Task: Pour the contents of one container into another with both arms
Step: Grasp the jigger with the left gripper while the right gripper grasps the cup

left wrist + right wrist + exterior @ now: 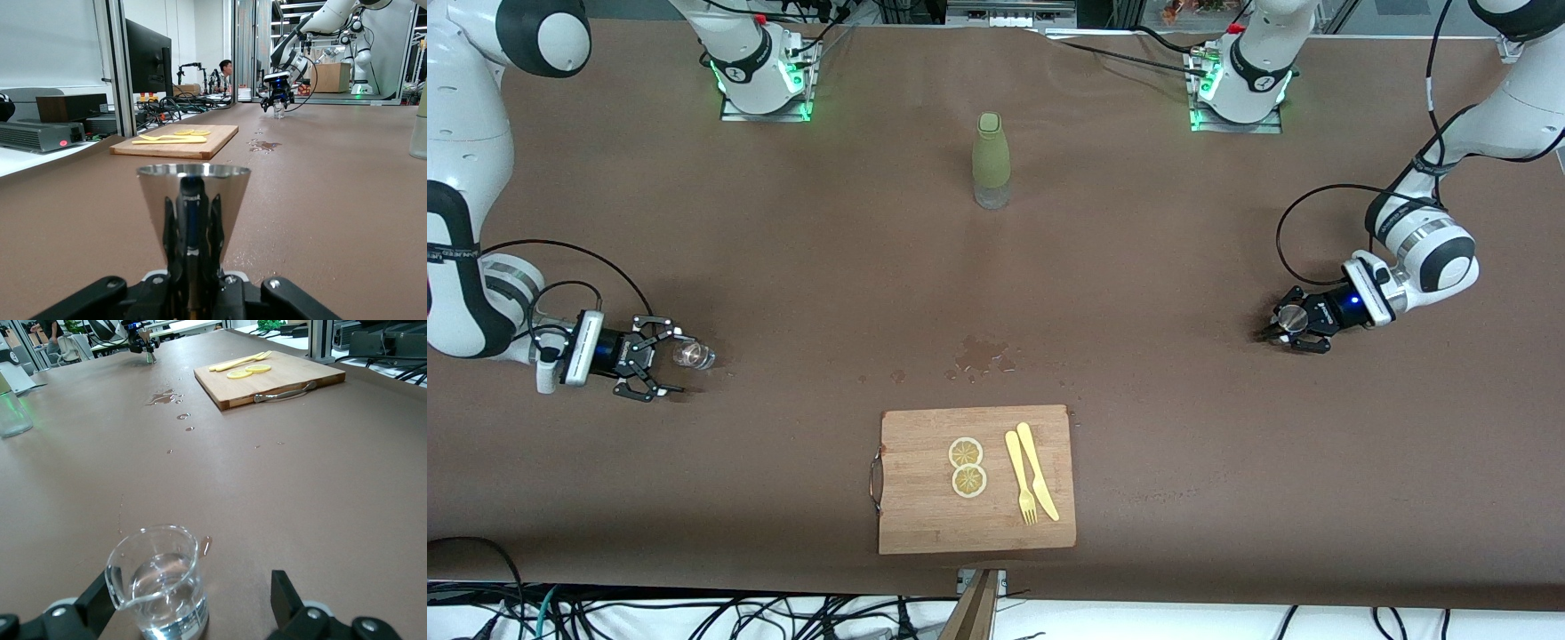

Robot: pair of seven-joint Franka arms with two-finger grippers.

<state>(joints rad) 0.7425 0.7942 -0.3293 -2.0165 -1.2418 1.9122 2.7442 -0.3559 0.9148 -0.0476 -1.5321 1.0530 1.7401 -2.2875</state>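
The right gripper (pixel 660 357) sits low at the right arm's end of the table, its fingers spread wide with the glass (pixel 692 356) standing between them near one finger; whether that finger touches it cannot be judged. The glass (pixel 160 583) stands upright, mouth up, with clear liquid in it. In the right wrist view its base is cut off by the frame edge.

Open brown table (pixel 783 267) lies between this gripper and the centre. There the green bottle (pixel 991 160) stands upright, farther from the front camera than a patch of spilled droplets (pixel 980 356). Nearer the camera, close to the table's edge, lies the cutting board (pixel 925 516) with two lemon slices (pixel 967 467), a yellow fork (pixel 1021 478) and a yellow knife (pixel 1039 471).

At the left arm's end, the left gripper (pixel 1294 331) is pinched on the jigger (pixel 1289 317), low at the table surface. The jigger (pixel 193 200) stands upright, its long axis vertical, the wide upper cone opening upward. Its lower cone is hidden by the fingers (pixel 175 240) at the waist. Bare table surrounds it.
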